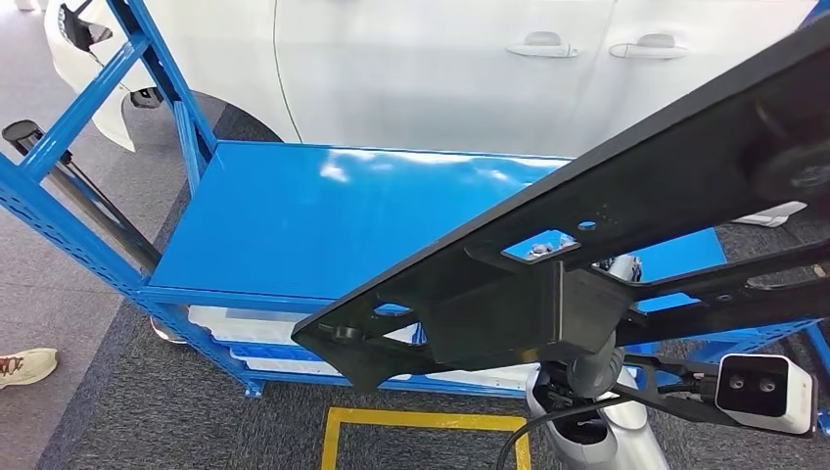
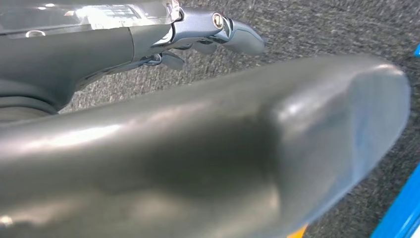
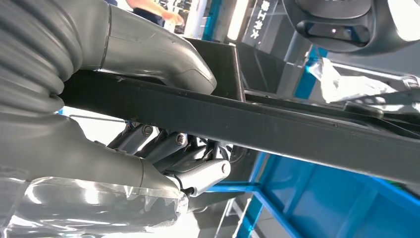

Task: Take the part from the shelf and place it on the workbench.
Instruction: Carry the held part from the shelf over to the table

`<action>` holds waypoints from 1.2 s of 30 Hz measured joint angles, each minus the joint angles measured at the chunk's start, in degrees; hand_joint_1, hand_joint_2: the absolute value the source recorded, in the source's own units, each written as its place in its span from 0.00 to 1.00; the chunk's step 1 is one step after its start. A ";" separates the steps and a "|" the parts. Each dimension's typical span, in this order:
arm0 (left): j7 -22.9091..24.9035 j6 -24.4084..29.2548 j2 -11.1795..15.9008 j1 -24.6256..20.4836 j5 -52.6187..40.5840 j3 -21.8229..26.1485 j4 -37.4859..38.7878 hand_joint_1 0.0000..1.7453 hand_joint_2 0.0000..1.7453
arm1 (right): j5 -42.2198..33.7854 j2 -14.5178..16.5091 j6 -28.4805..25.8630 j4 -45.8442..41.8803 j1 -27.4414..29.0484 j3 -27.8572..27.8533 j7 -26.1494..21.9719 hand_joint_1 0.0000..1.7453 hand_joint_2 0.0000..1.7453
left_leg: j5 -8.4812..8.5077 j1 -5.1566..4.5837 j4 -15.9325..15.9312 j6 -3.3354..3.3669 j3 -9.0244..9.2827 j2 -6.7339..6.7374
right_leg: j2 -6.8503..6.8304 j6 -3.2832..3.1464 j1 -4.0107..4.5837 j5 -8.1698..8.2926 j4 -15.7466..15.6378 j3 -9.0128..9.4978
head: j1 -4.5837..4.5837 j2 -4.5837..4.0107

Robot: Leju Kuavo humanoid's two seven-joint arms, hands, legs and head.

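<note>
The part [image 1: 607, 225] is a long black flat frame with cut-outs and a boxy block under its middle. It slants across the right half of the head view, above the blue bench top [image 1: 313, 215]. My right hand [image 3: 163, 124] grips one of its black bars [image 3: 297, 124], thumb [image 3: 163, 59] on one side and fingers [image 3: 188, 163] curled on the other. In the head view that hand [image 1: 592, 372] sits under the part, mostly hidden. My left hand [image 2: 198, 148] hangs over grey carpet with its fingers [image 2: 233, 34] apart and nothing in them.
A white car [image 1: 440, 69] stands right behind the blue bench. Blue slanted posts [image 1: 88, 98] rise at the bench's left. White bins [image 1: 245, 328] sit on the lower level. A yellow floor outline [image 1: 421, 423] lies in front, and a person's shoe [image 1: 24, 364] at far left.
</note>
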 joint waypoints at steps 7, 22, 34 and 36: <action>0.20 0.41 -0.14 0.23 0.07 -0.31 0.02 0.00 0.00 | -0.06 -0.12 0.10 0.75 -0.51 0.00 -0.30 1.00 1.00 | -5.88 0.27 7.11 -2.00 -3.01 -0.12 | -0.35 -2.87 0.20 2.46 -1.73 -1.58 | -0.30 0.00; 0.34 0.46 -0.15 0.04 0.07 -0.71 0.09 0.00 0.00 | -0.37 -0.16 0.13 2.25 -3.50 0.10 0.68 1.00 1.00 | -2.87 -0.12 -2.10 0.95 5.45 0.20 | -0.16 -0.24 0.50 0.47 5.41 -8.54 | -0.21 0.00; -0.31 -0.05 -0.43 0.25 0.08 -0.95 0.09 0.00 0.00 | -0.55 -0.48 -0.98 1.56 -3.50 0.21 1.15 1.00 1.00 | 1.02 -0.04 0.17 -1.28 -0.73 0.13 | -0.13 -1.35 0.22 0.85 -1.12 -0.26 | -0.07 0.01; -0.57 -0.19 -0.49 0.32 0.10 -0.95 0.09 0.00 0.00 | -0.62 -0.56 -0.91 1.51 -3.50 0.22 1.09 1.00 1.00 | -1.68 0.06 2.45 -1.82 -1.79 0.08 | -0.33 -2.28 -0.01 2.06 -1.56 -1.18 | -0.17 0.01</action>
